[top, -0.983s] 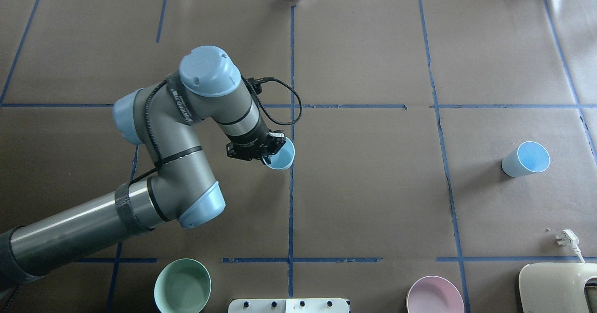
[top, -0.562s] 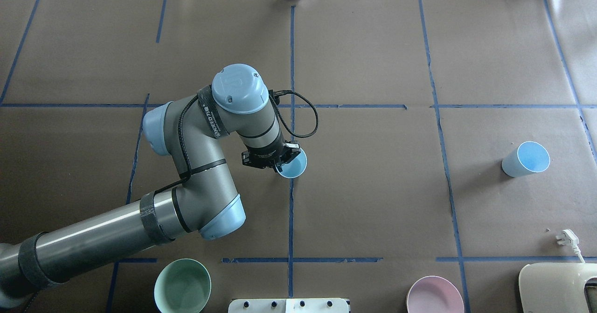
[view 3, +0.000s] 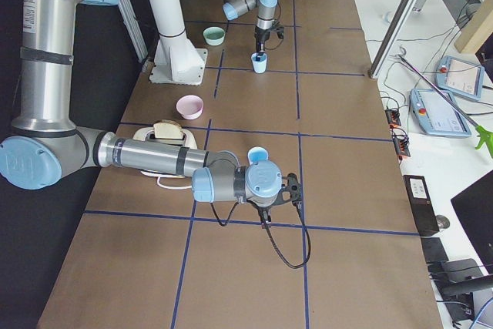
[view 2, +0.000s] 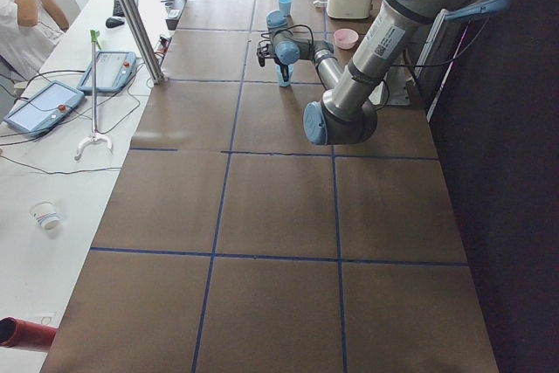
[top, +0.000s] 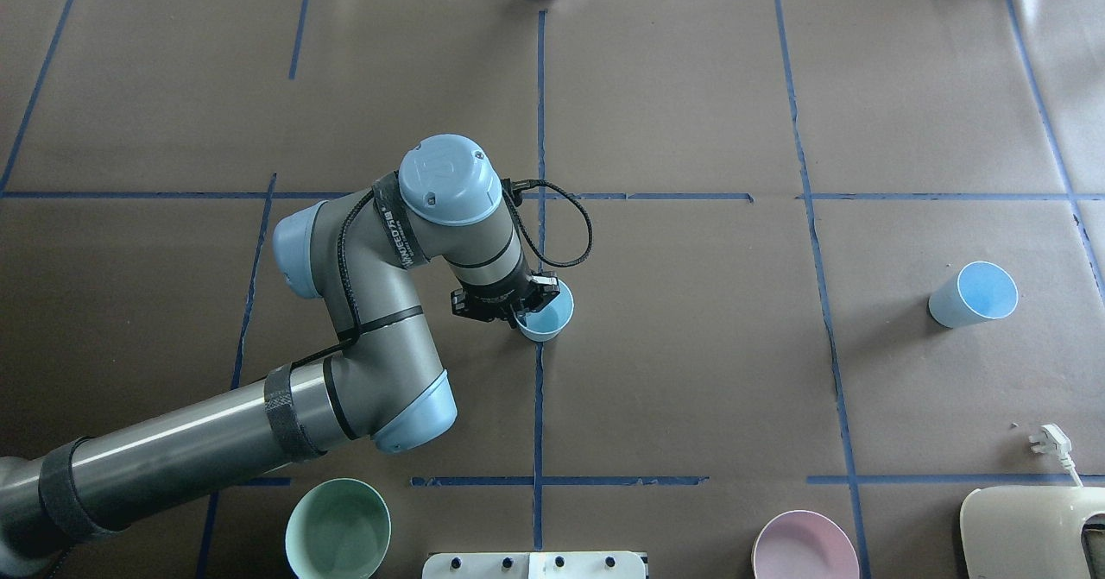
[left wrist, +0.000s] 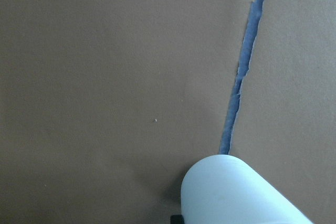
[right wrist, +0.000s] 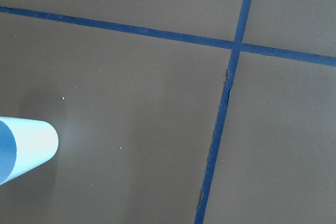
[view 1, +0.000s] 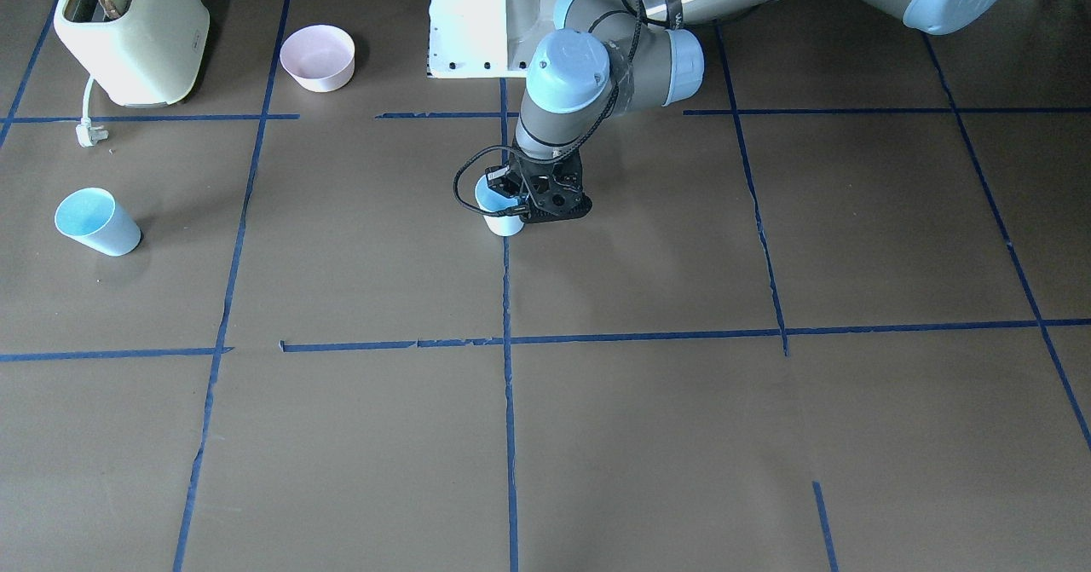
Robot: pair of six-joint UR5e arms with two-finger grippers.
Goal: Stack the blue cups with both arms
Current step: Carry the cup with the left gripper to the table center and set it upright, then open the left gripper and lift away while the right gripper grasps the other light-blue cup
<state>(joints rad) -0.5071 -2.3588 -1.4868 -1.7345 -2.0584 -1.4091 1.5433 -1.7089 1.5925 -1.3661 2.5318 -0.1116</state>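
The left claw (top: 523, 305) pinches a blue cup (top: 550, 319) by its rim and has carried it rightward, nearer the other cup (top: 973, 294).

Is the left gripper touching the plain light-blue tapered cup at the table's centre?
Touching. Overhead view: the left gripper clamps the rim of the light-blue cup.

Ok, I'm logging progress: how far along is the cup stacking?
Nothing is stacked yet. The left end effector grips one cup at the middle of the table. The other cup sits alone on the robot's right, ungrasped. Left: nesting them.
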